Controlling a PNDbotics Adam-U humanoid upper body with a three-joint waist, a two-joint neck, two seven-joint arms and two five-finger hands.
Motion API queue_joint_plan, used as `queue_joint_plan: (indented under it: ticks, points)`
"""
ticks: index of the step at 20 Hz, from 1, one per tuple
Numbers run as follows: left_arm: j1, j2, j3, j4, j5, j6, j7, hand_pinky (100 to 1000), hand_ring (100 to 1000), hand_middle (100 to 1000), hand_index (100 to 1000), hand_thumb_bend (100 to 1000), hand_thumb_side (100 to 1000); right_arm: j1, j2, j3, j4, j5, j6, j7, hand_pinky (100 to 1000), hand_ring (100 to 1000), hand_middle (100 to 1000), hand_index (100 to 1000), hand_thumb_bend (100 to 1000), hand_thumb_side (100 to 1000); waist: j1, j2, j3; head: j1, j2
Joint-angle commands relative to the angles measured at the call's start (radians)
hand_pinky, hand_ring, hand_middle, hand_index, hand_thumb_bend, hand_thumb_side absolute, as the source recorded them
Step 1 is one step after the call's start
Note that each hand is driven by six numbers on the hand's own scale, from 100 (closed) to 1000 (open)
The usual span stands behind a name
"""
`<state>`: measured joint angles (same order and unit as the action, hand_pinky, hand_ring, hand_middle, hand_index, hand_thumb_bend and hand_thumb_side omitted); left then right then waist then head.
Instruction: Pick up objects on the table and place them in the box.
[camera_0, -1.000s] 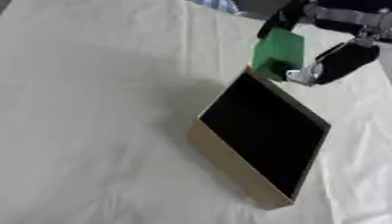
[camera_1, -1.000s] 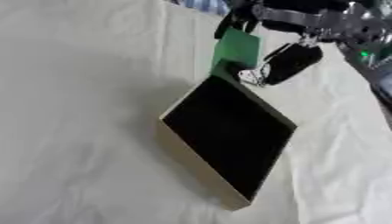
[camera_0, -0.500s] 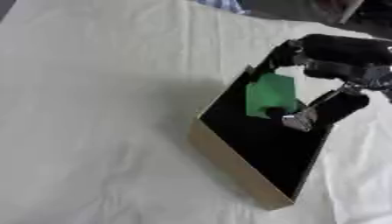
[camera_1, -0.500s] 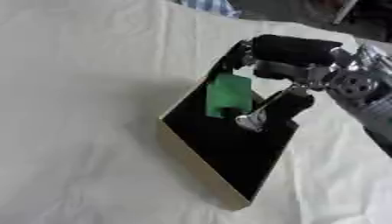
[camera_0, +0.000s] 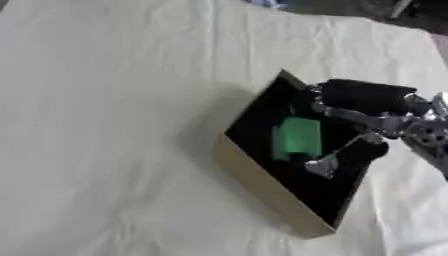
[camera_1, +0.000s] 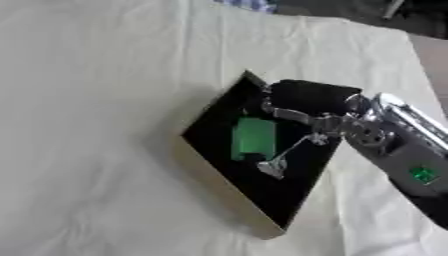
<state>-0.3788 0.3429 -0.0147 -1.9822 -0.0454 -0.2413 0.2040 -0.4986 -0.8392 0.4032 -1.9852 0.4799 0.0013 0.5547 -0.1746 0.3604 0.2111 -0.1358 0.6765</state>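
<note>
A green block (camera_0: 297, 138) is inside the shallow tan box (camera_0: 262, 182) with a black interior, which sits askew on the white cloth. My right hand (camera_0: 363, 97) reaches into the box from the right. Its fingers (camera_0: 350, 116) stretch out just above the block's upper right corner, and its thumb (camera_0: 337, 159) ends beside the block's lower right corner. The hand looks spread, and the block is held between the fingers and the thumb. My left hand shows in neither view.
White wrinkled cloth (camera_0: 105, 125) covers the table all around the box. A bit of blue striped fabric (camera_1: 249, 5) lies at the far edge. My right forearm (camera_1: 411, 160) runs out of the lower right.
My right hand has carried the green block from above the box's far corner down into the box. The block now hangs above the black bottom, and the fingers still hold it.
</note>
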Motion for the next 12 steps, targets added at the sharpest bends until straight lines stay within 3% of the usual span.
queue_joint_plan:
  ticks: [1, 5, 6, 7, 8, 9, 12]
  points:
    - [-0.008, 0.003, 0.002, -0.018, 0.004, 0.000, -0.004, 565, 639, 633, 745, 100, 636, 0.003, -0.009, 0.007, -0.015, 0.008, 0.011, 0.020, 736, 785, 488, 726, 100, 100, 0.011, -0.014, 0.001, -0.005, -0.001]
    - [-0.007, 0.001, 0.003, -0.018, 0.004, 0.000, -0.005, 565, 639, 633, 745, 100, 636, 0.008, -0.005, 0.016, -0.015, 0.001, 0.008, 0.043, 739, 788, 495, 729, 100, 100, 0.011, -0.013, 0.002, -0.006, -0.001]
    - [-0.007, 0.001, 0.003, -0.018, 0.005, 0.001, -0.005, 566, 639, 634, 745, 100, 637, 0.007, -0.004, 0.017, -0.015, 0.007, 0.004, 0.048, 782, 854, 635, 816, 100, 361, 0.011, -0.012, 0.002, -0.006, -0.001]
    - [-0.007, 0.000, 0.002, -0.018, 0.005, 0.001, -0.005, 566, 640, 634, 745, 100, 638, 0.005, -0.004, 0.015, -0.015, 0.019, -0.002, 0.053, 799, 880, 693, 861, 127, 417, 0.011, -0.013, 0.002, -0.005, -0.001]
    - [-0.007, -0.001, 0.002, -0.018, 0.005, 0.001, -0.006, 566, 640, 634, 745, 100, 638, 0.003, -0.004, 0.012, -0.015, 0.040, -0.009, 0.058, 809, 893, 719, 882, 170, 436, 0.011, -0.013, 0.001, -0.005, -0.002]
    - [-0.007, -0.001, 0.003, -0.018, 0.005, 0.002, -0.006, 566, 640, 634, 745, 100, 638, 0.001, -0.004, 0.009, -0.015, 0.061, -0.016, 0.063, 835, 925, 755, 916, 276, 478, 0.011, -0.013, 0.001, -0.005, -0.002]
    - [-0.007, -0.002, 0.003, -0.018, 0.006, 0.002, -0.006, 567, 640, 634, 746, 100, 638, -0.001, -0.009, -0.001, -0.015, 0.154, -0.049, 0.078, 854, 940, 796, 949, 398, 473, 0.011, -0.015, 0.000, -0.003, -0.006]
